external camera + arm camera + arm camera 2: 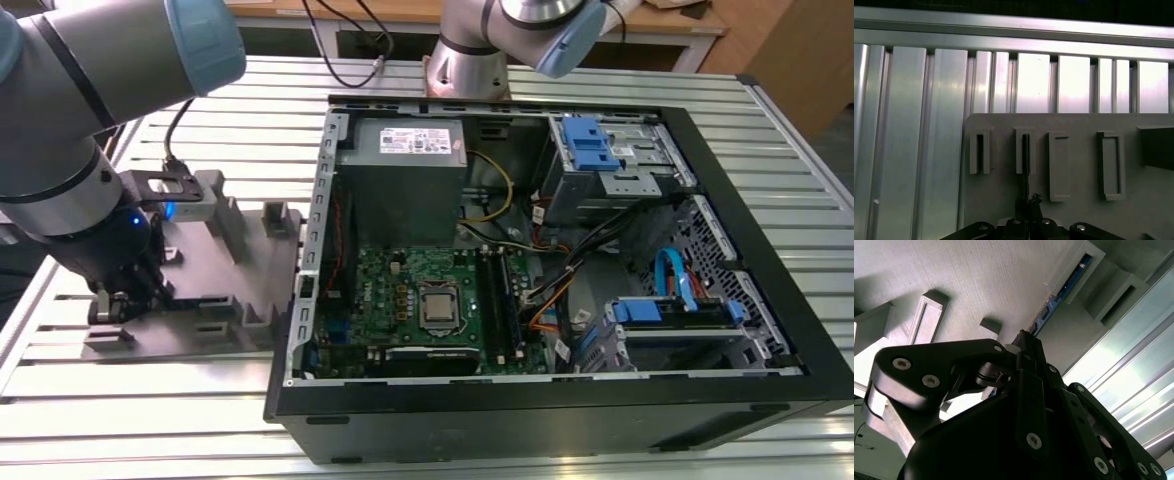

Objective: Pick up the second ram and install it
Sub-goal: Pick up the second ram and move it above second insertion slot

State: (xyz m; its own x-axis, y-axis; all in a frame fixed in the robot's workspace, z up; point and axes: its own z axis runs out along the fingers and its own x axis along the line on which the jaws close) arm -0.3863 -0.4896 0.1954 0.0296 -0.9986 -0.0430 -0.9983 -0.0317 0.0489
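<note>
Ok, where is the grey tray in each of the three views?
Exterior view: grey tray at the exterior view's left, beside the open computer case.
Second wrist view: the textured grey surface with raised blocks.
First wrist view: the grey slab carrying slotted holders.
Shared landmark: the ribbed metal table under it, in all three.

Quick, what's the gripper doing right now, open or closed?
Gripper: closed on the second ram, which stands on edge in a slot of the grey tray.

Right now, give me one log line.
gripper: shut on second ram | ram: on edge in grey tray slot | install: not yet done
</note>
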